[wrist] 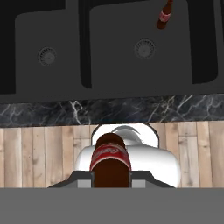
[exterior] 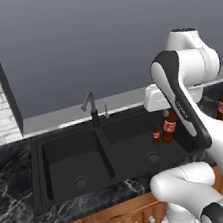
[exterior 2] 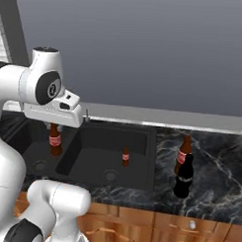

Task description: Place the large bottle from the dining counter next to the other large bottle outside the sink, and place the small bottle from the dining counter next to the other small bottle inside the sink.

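The small slim brown glass bottle with a red label (wrist: 110,164) hangs clamped in the claw (wrist: 111,183) in front of the black double-basin sink (exterior: 75,162). Judged rigid, light, slippery, breakable; grip mid-body. Its small brown twin (exterior 2: 125,156) stands in the right basin.

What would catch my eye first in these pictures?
The big white robot arm looms over a black double sink, its gripper shut on a small brown red-labelled bottle. Another small bottle stands inside the right basin. On the marble counter beside the sink, a black bottle stands next to a large brown bottle.
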Tool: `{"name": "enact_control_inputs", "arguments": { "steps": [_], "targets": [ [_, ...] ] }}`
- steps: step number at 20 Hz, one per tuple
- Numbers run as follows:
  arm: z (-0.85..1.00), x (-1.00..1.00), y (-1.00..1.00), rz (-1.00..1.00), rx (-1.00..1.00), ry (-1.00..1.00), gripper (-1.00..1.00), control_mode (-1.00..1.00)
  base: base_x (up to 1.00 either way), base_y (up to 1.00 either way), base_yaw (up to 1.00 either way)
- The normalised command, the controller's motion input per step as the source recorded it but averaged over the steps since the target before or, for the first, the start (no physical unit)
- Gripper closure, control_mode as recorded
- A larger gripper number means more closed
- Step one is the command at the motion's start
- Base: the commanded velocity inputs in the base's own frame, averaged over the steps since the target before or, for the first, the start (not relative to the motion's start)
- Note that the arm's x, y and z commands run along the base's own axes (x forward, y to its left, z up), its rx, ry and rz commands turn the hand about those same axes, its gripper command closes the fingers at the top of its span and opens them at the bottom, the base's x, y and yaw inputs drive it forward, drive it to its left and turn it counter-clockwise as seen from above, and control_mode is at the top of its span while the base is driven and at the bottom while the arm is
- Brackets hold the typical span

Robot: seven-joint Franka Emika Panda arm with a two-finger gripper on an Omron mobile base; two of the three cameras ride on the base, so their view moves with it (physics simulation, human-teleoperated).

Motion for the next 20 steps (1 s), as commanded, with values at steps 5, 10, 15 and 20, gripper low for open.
{"name": "enact_control_inputs", "arguments": {
  "steps": [5,10,15,20],
  "targets": [
    [0.0,0.0,0.0,0.0,0.0,0.0,1.0,1.0,0.63,-0.22,-0.11],
    [0.0,0.0,0.0,0.0,0.0,0.0,1.0,1.0,0.24,-0.04,-0.04],
    [0.0,0.0,0.0,0.0,0.0,0.0,1.0,1.0,0.0,0.0,0.0],
    [0.0,0.0,0.0,0.0,0.0,0.0,1.0,1.0,0.0,0.0,0.0]
  ]
}}
